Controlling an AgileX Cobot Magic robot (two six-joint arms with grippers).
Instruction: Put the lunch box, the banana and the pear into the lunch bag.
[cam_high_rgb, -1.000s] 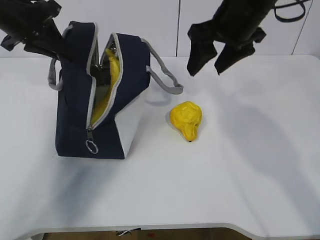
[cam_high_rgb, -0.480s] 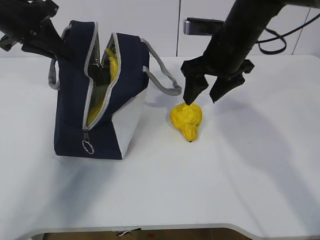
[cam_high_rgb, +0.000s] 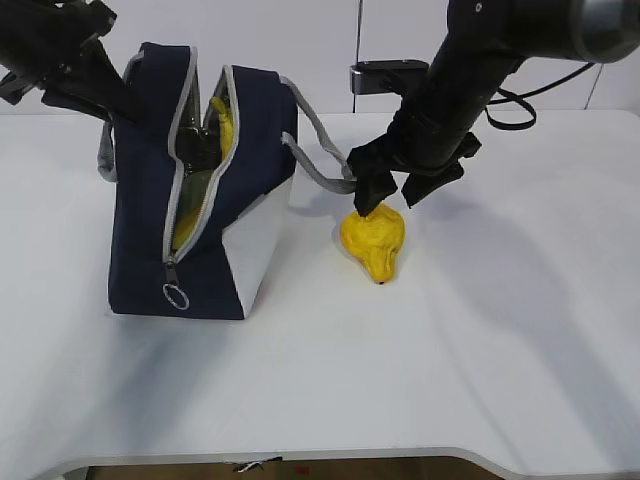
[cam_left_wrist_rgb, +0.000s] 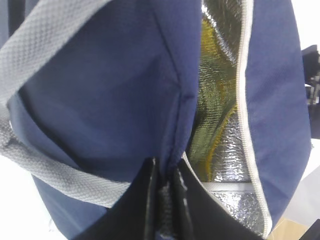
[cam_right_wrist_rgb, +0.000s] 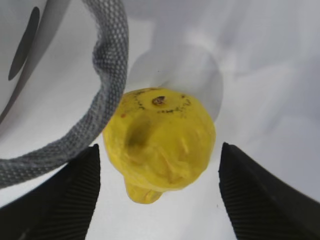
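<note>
Straddling lumpy orange-yellow pear (cam_right_wrist_rgb: 160, 145) at three o'clock of boxy navy fabric lunch bag (cam_high_rgb: 205, 200) with wide-open right gripper (cam_high_rgb: 390, 192), left gripper (cam_left_wrist_rgb: 165, 200) pinching bag wall, curved yellow banana (cam_high_rgb: 226, 125) inside, lunch box unseen.

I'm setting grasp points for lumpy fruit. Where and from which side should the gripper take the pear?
Grip the pear across its wide, rounded body, coming from above, as the open right gripper already straddles it. The narrow end tapers and offers less surface. Keep the pads clear of the grey bag handle alongside.
</note>
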